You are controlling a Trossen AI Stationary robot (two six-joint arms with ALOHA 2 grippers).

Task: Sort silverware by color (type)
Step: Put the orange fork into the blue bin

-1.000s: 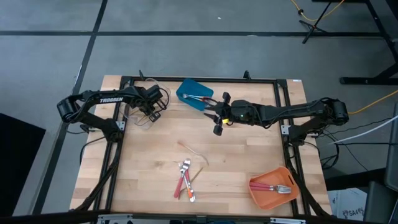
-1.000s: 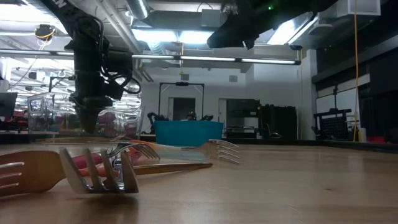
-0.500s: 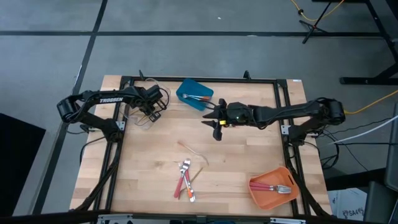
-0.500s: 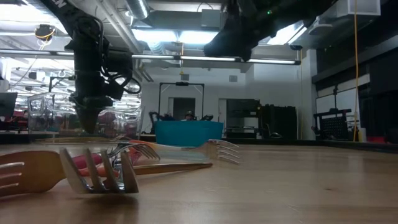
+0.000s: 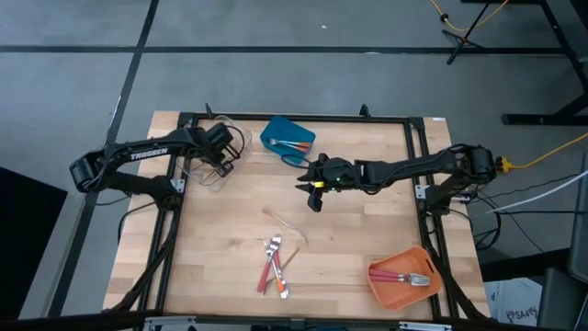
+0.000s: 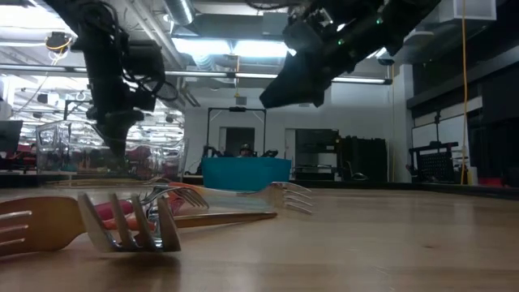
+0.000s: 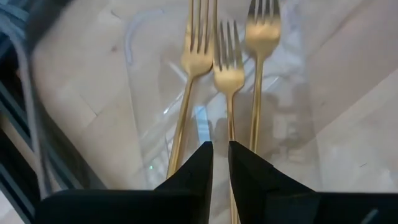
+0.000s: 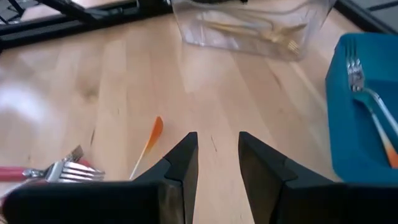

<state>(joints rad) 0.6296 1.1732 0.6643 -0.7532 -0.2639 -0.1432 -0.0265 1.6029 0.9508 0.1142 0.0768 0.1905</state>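
Left wrist view: the left gripper holds its fingers almost together, empty, above three gold forks in the clear bin. The right gripper has its fingers apart, empty, above the table beside the blue bin. More forks lie mid-table.

I see grey floor all around the wooden table, crossed by dark seams, with a yellow cable trailing off at three o'clock. At table height the room runs deep — fluorescent ceiling lights, a doorway at twelve, dark cabinets beside it.
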